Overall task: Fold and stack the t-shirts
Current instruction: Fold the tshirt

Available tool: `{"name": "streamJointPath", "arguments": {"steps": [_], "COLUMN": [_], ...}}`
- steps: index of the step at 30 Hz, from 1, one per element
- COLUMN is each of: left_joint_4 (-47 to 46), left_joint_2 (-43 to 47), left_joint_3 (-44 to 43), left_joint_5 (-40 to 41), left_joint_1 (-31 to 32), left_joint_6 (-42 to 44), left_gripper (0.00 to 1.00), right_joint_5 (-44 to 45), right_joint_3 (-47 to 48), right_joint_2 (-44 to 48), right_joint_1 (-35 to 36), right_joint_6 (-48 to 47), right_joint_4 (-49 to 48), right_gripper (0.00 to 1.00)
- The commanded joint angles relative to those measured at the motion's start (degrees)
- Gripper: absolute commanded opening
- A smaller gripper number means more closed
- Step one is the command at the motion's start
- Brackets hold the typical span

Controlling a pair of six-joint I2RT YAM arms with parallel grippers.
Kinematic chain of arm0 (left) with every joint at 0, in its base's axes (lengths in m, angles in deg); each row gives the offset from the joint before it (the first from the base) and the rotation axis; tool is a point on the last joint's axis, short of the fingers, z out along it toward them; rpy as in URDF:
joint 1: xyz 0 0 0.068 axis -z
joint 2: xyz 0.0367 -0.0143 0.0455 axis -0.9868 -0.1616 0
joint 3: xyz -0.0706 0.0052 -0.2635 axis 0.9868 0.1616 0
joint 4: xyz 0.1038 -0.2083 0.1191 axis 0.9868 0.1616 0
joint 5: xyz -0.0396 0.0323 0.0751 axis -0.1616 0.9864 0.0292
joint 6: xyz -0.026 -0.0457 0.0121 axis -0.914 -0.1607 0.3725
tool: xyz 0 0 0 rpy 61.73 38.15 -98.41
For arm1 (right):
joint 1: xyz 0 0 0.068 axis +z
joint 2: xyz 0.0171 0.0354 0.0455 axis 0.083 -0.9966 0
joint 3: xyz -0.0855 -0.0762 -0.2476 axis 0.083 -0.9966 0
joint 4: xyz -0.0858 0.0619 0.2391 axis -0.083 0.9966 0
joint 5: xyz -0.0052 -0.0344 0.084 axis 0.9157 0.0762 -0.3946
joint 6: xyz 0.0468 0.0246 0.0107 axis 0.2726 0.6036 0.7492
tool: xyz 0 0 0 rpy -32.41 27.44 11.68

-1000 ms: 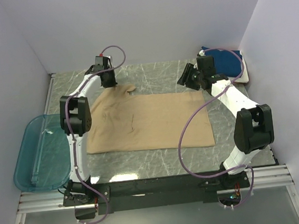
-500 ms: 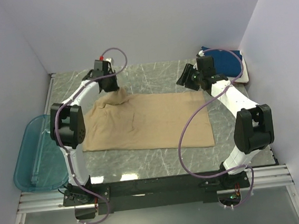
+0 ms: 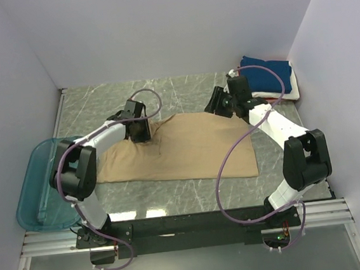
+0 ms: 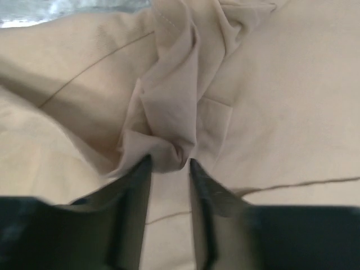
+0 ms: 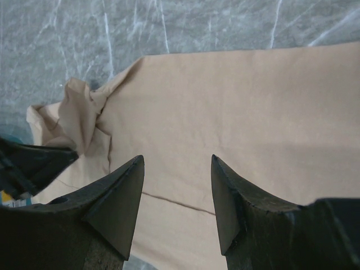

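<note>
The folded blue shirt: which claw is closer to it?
Right. The right gripper hangs near the blue shirt; the left gripper is far off, at the tan shirt.

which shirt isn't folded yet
The tan shirt, lying open across the middle of the table. The navy shirt and the white one beneath it sit folded in the far right corner.

Reaches forward with the left arm (image 3: 97,140), elbow bent out to the left, forearm swung inward. Points the left claw (image 4: 169,163) steeply down, fingers (image 4: 132,202) parted by a narrow gap. Stretches the right arm (image 3: 274,122) forward and inward, elbow near its base. Holds the right claw (image 5: 177,169) tilted down, jaws about half open.
</note>
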Motion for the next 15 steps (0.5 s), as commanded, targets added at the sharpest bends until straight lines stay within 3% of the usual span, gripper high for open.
{"name": "streamJointPath", "arguments": {"steps": [1, 3, 6, 11, 15], "left_joint_4": [-1.93, -1.4, 0.44, 5.63, 7.39], "left_joint_2": [7.18, 9.72, 11.49, 9.3, 3.07], "left_joint_3": [0.51, -0.19, -2.47, -7.83, -13.46], "left_joint_5": [0.66, 0.21, 0.91, 10.57, 11.73], "left_joint_1": [-0.18, -0.18, -0.27, -0.27, -0.27], "left_joint_6": [-2.81, -3.08, -3.6, -6.33, -5.72], "left_gripper": [0.41, 0.49, 0.51, 0.49, 0.48], "right_joint_5": [1.75, 1.75, 2.01, 2.02, 2.19], "right_joint_3": [-0.92, -1.1, -1.37, 0.03, 5.03], "right_joint_2": [3.15, 3.24, 3.33, 1.84, -1.93], "right_joint_1": [0.38, 0.55, 0.9, 2.57, 5.29], "right_joint_6": [-0.27, -0.35, -0.44, -0.88, -1.59], "right_joint_4": [-2.02, -2.02, -2.02, -1.85, -0.53], "right_gripper": [0.58, 0.58, 0.58, 0.58, 0.58]}}
